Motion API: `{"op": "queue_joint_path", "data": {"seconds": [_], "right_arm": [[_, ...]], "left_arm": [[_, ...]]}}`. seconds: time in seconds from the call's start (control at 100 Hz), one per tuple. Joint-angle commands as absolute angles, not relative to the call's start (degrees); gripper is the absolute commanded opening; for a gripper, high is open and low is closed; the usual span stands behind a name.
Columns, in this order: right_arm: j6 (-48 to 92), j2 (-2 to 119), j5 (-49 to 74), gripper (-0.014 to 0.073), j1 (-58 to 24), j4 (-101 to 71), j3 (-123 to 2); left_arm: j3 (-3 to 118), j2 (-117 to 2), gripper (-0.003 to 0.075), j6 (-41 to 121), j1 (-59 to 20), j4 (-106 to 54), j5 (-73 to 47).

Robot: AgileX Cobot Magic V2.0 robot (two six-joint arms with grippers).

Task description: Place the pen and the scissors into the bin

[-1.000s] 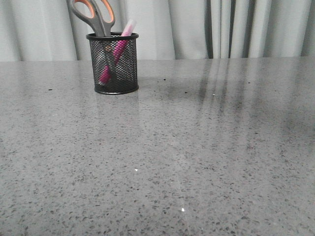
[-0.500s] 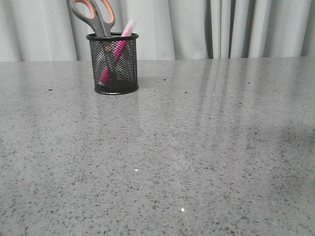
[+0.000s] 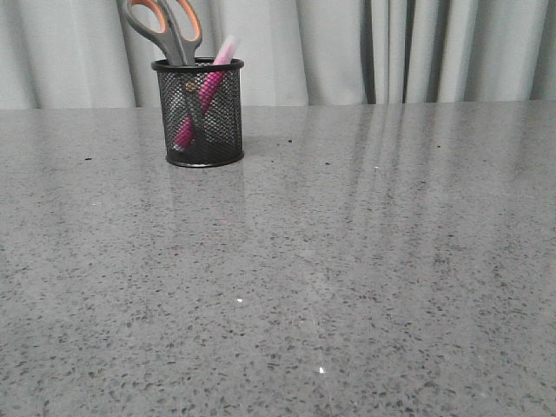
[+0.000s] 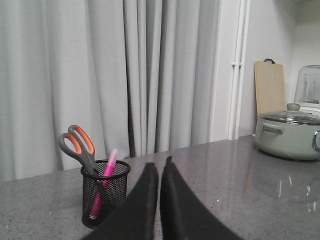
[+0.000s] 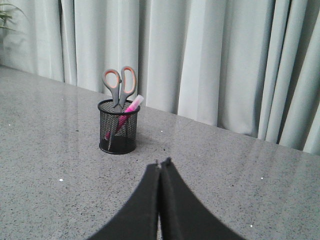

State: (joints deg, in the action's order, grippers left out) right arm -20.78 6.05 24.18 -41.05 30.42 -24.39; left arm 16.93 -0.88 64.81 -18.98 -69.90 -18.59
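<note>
The black mesh bin [image 3: 201,113] stands upright at the far left of the grey table. The scissors [image 3: 165,28] stand in it, blades down, orange-lined handles above the rim. The pink pen [image 3: 208,82] leans in it, its whitish cap above the rim. The bin [image 4: 104,199], scissors [image 4: 77,147] and pen [image 4: 106,175] also show in the left wrist view, and the bin [image 5: 118,127], scissors [image 5: 120,87] and pen [image 5: 129,107] in the right wrist view. My left gripper [image 4: 159,164] is shut and empty, back from the bin. My right gripper [image 5: 162,162] is shut and empty, farther away. Neither arm shows in the front view.
Grey curtains hang behind the table's far edge. In the left wrist view a pale green lidded pot [image 4: 289,132] stands on the table far to the right, with a wooden board [image 4: 269,82] against the wall behind it. A plant leaf [image 5: 7,12] shows at the far left of the right wrist view.
A faint shadow on the table's right side has faded out of the front view. The bin, scissors and pen have not moved.
</note>
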Motion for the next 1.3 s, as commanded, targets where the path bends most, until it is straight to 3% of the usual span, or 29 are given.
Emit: {"op": "queue_joint_path", "data": {"seconds": [0.0, 0.66, 0.86, 0.93, 1.1, 1.29], "right_arm": [[-20.6, 6.7, 20.4, -0.0054, -41.0, 32.0, -25.7], [-20.6, 6.7, 20.4, -0.0054, -41.0, 32.0, -25.7], [-20.6, 6.7, 20.4, -0.0054, -41.0, 32.0, -25.7], [-20.6, 6.7, 20.4, -0.0054, -41.0, 32.0, -25.7], [-20.6, 6.7, 20.4, -0.0054, -41.0, 32.0, -25.7], [-20.6, 6.7, 20.5, -0.0054, -41.0, 32.0, -25.7]], "left_arm": [[18.3, -1.6, -0.0019, 64.2, -19.3, -71.9, -17.6], [18.0, -1.6, -0.0019, 64.2, -19.3, -71.9, -17.4], [17.5, -0.3, -0.0019, 63.7, -18.0, -58.1, -16.2], [16.8, 0.6, -0.0019, 54.2, -16.4, -46.7, -17.1], [12.0, 2.1, -0.0019, 11.5, -10.8, -12.6, -16.5], [4.6, 2.1, -0.0019, 5.6, -4.6, -8.3, -14.1]]}}
